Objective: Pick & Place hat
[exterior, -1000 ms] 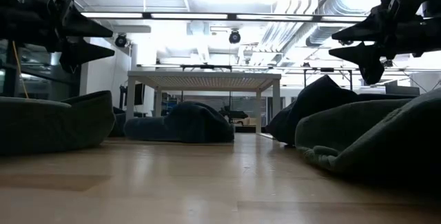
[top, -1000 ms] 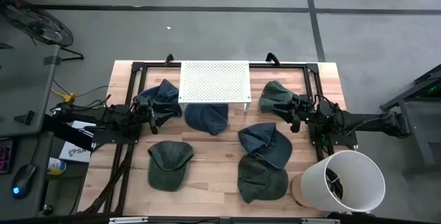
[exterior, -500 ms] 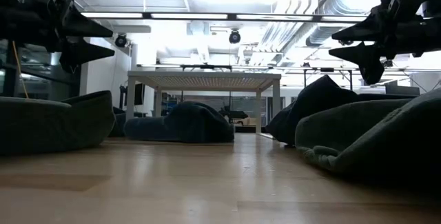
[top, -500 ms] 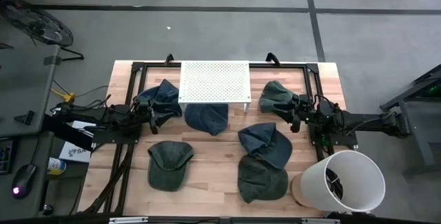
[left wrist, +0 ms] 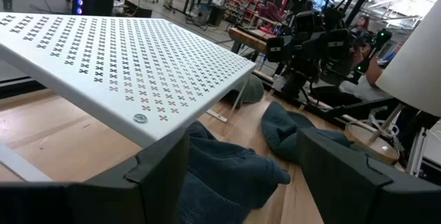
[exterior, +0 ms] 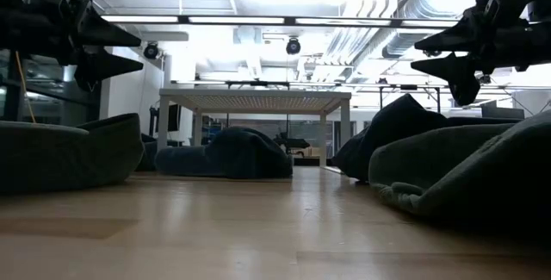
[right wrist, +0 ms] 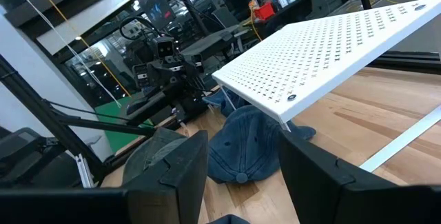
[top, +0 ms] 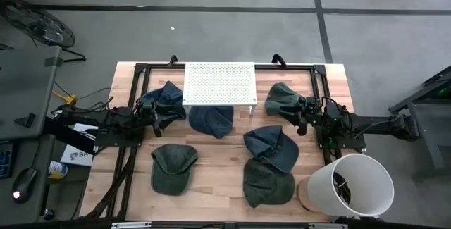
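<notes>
Several caps lie flat on the wooden table: a dark blue one (top: 168, 99) by my left gripper (top: 156, 115), a denim one (top: 211, 120) half under the white perforated shelf (top: 219, 83), an olive one (top: 283, 99) by my right gripper (top: 301, 120), a blue-green one (top: 271, 146), and two olive ones (top: 173, 167) (top: 267, 183) toward the near edge. Both grippers are open and hover above the table, left (exterior: 138, 50) and right (exterior: 415, 57), pointing at each other. The left wrist view shows the denim cap (left wrist: 227, 172) between its fingers, and the right wrist view shows the same cap (right wrist: 241, 145).
A white lamp (top: 349, 185) stands at the table's near right corner. The perforated shelf stands on thin legs at the far edge. A black frame (top: 141, 68) runs along the far side. Bare wood (top: 218, 172) shows between the near caps.
</notes>
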`<state>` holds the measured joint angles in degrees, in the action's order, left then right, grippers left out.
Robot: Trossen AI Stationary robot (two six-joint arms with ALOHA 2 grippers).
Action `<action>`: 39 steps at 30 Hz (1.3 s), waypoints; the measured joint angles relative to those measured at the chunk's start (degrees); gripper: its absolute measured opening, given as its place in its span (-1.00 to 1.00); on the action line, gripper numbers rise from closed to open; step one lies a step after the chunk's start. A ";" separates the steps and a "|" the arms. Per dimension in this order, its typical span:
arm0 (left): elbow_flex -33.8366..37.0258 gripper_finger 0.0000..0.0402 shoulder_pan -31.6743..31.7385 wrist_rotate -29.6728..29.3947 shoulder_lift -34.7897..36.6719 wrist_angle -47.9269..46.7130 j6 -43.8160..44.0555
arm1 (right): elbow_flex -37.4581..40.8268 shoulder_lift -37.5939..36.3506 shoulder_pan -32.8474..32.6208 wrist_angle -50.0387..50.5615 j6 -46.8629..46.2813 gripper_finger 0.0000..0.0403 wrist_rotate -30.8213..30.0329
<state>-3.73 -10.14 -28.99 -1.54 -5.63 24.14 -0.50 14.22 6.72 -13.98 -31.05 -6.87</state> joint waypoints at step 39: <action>0.00 0.31 0.01 0.00 0.01 -0.02 -0.01 | 0.00 0.02 -0.02 -1.31 -7.89 -0.17 -0.56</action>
<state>-3.73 -10.13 -28.99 -1.52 -5.65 24.14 -0.50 14.24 6.70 -15.29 -38.93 -7.43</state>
